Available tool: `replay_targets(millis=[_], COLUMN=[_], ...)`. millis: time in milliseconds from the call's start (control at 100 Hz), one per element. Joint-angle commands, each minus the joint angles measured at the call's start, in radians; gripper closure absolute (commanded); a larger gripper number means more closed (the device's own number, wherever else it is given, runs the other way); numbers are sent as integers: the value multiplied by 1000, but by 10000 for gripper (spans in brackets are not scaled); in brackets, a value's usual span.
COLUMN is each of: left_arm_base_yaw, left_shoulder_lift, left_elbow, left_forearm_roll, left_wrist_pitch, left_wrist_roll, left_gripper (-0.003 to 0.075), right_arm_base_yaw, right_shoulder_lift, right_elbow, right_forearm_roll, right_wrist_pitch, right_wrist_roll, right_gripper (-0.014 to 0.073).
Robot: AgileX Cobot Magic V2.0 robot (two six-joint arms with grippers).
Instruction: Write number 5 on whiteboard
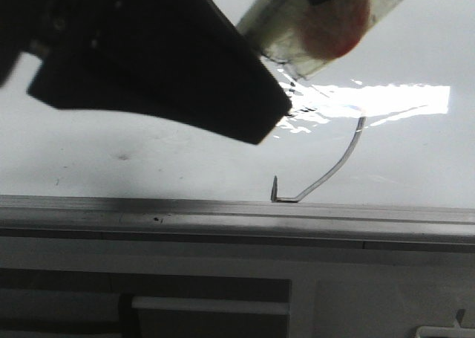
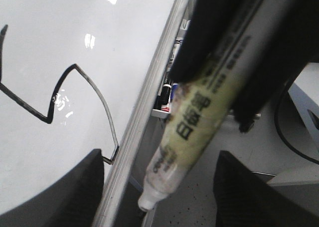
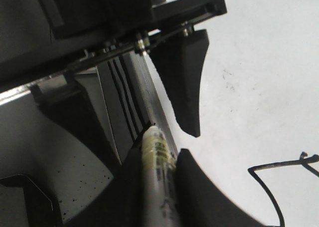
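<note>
The whiteboard (image 1: 148, 160) is glossy white with a grey metal frame (image 1: 223, 212). The number 5 (image 2: 105, 110) is drawn on it in thin black strokes; its bowl and hook show in the front view (image 1: 334, 171), and part of it in the right wrist view (image 3: 279, 164). My right gripper (image 3: 159, 149) is shut on a yellow-labelled marker (image 3: 157, 162), held beyond the frame edge. My left gripper (image 2: 159, 157) is open, with its fingers wide on either side of the marker (image 2: 199, 117) and not touching it. The marker's tip points off the board.
The left arm's dark bulk (image 1: 185, 63) covers the board's upper left in the front view. Bright glare (image 1: 386, 100) lies on the board. A tray with markers (image 2: 167, 95) sits below the frame. Speckled grey floor (image 2: 199, 197) and a black cable (image 2: 289, 137) lie beyond.
</note>
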Motion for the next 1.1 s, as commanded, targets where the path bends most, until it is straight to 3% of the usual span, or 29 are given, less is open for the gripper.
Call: replay_targets(millis=[0, 150, 340, 560, 810, 910, 1030, 1090], left_arm_base_yaw=[-8, -8, -8, -8, -8, -6, -4, -4], left_shoulder_lift=[8, 22, 26, 49, 52, 52, 52, 52], left_elbow=[-35, -35, -35, -35, -35, -35, -33, -30], left_forearm_roll=[-44, -85, -88, -90, -90, -105, -106, -108], left_wrist_pitch=[-55, -75, -66, -8, -11, -17, -50, -83], left_wrist_roll=[1, 1, 1, 1, 1, -13, -78, -99], left_gripper=[282, 339, 570, 730, 741, 741, 741, 741], right_arm_base_yaw=[2, 2, 2, 2, 2, 2, 0, 0], right_shoulder_lift=[-7, -7, -7, -7, -7, -13, -59, -92], right_elbow=[-13, 26, 41, 41, 41, 41, 19, 1], right_forearm_roll=[-8, 8, 23, 30, 33, 30, 16, -3], right_wrist_pitch=[-57, -51, -87, -162, -151, -114, -18, 26], right_wrist_roll=[-6, -6, -6, -6, -6, -6, -6, -6], right_gripper=[657, 658, 658, 658, 646, 527, 222, 120])
